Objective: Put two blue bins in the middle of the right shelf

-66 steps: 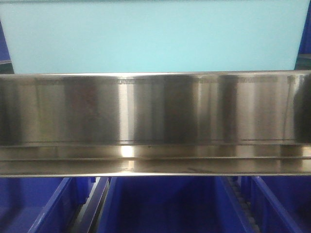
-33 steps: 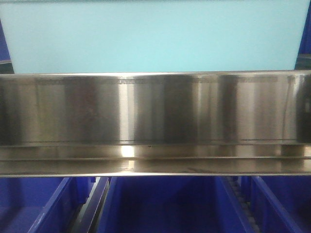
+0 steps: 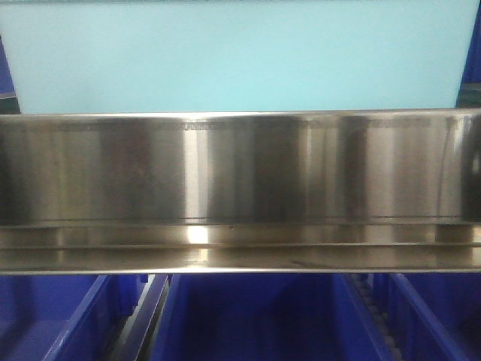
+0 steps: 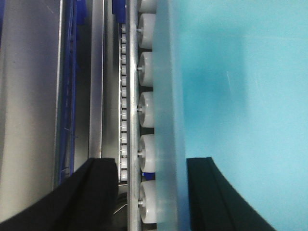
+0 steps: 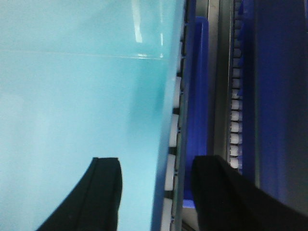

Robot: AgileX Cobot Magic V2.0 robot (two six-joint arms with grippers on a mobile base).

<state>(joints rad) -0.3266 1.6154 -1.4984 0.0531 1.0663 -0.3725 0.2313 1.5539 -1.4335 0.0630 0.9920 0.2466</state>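
steel shelf rail (image 3: 240,188) | white rollers (image 4: 147,110) | bright glare on metal

Front cam close on shelf rail (image 3: 240,188); all views share light-blue bin (image 4: 240,96).

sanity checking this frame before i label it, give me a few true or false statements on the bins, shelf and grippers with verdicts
1. The light blue bin sits above the steel shelf rail. True.
2. The bins below the rail are red. False: they are dark blue bins.
3. The left gripper has one finger on each side of the light blue bin's wall. True.
4. The right gripper is shut with nothing between its fingers. False: its fingers stand apart, astride the bin's wall.
5. White rollers run beside the bin in the left wrist view. True.
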